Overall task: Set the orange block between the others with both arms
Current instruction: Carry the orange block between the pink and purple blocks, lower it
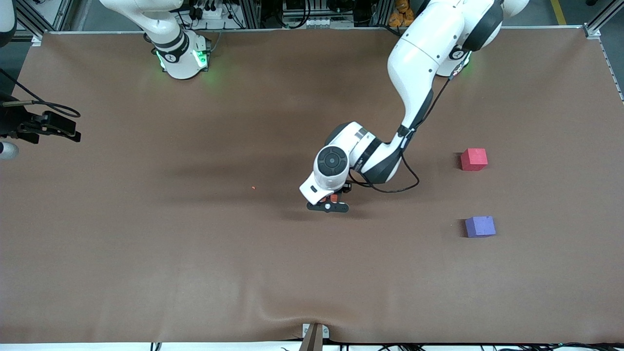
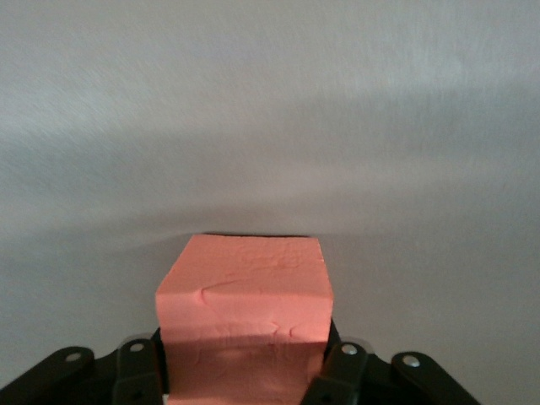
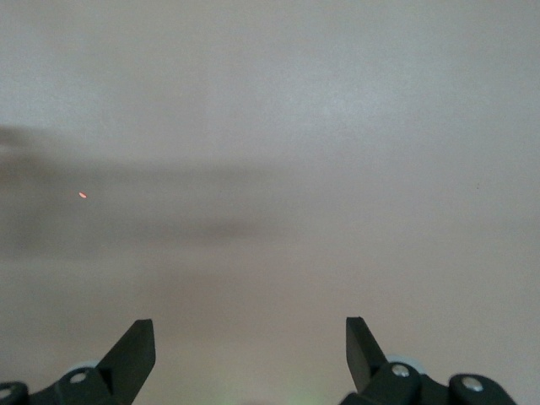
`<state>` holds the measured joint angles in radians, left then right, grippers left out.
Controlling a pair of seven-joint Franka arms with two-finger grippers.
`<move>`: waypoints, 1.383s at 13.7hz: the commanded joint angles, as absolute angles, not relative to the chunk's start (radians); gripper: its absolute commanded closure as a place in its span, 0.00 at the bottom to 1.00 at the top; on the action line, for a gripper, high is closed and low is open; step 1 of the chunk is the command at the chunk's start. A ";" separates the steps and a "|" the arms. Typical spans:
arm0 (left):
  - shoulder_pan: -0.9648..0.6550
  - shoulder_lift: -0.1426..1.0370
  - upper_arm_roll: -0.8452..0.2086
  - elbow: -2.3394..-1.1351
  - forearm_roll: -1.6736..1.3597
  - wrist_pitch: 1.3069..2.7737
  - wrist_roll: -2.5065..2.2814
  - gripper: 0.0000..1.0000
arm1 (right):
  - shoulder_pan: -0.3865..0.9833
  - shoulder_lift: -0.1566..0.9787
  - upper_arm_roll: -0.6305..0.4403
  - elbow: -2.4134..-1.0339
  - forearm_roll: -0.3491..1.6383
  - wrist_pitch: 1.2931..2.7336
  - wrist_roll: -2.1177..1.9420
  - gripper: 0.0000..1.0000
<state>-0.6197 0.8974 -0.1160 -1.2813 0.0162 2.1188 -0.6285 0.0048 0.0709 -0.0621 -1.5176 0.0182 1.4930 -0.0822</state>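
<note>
The purple-blue cube (image 1: 480, 226) lies nearest the front camera, the pinkish-red cube (image 1: 474, 159) farther, a free gap between them. At the middle of the counter (image 1: 146, 253), the left pincer (image 1: 333, 200) is clamped on the orange block (image 2: 245, 325) by two opposite flat faces. The block looks light, soft and matte, so I judge a gentle squeeze enough. The right pincer (image 3: 249, 346) waits with jaws apart.
</note>
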 commanded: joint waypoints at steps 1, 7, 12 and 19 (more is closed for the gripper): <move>-0.577 0.829 -0.117 -1.293 0.029 2.097 -0.615 0.90 | -0.009 0.055 -0.052 -1.534 0.034 1.491 -0.084 0.00; -0.370 0.537 -0.123 -1.477 0.021 1.954 -0.505 0.90 | -0.006 0.057 -0.052 -1.534 0.034 1.491 -0.084 0.00; -0.138 0.373 -0.123 -1.690 0.020 1.954 -0.221 0.90 | -0.005 0.057 -0.052 -1.535 0.034 1.491 -0.084 0.00; 0.080 0.365 -0.120 -1.911 0.031 2.158 0.018 0.89 | -0.003 0.060 -0.052 -1.536 0.034 1.493 -0.084 0.00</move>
<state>0.0413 0.4007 -0.1087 -1.8114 0.0162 2.0696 -0.0270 0.0048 0.0710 -0.0590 -1.5254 0.0188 1.4930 -0.0823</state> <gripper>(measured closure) 0.401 0.000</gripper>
